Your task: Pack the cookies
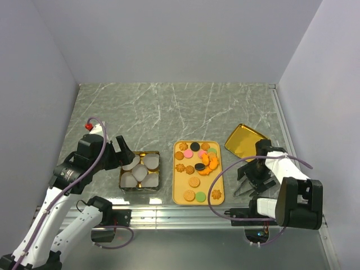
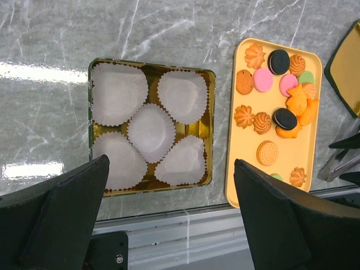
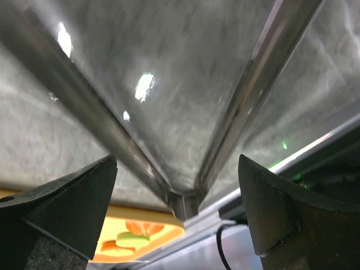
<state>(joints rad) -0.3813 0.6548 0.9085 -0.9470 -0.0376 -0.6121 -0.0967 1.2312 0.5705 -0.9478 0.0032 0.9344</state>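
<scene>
My right claw (image 3: pixel 177 160) gaped astride the tongs (image 3: pixel 242 112), gripping nothing; my left claw (image 2: pixel 171 163) hung open near the tin (image 2: pixel 209 140).

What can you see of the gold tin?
The gold tin is a shallow, square, shiny metal box with rounded corners, open on top. Inside sit five white fluted paper cups, four at the corners, one in the middle, all empty. It lies flat on the marble table, left of the yellow tray with a gap between. Only table and cups touch it.
</scene>
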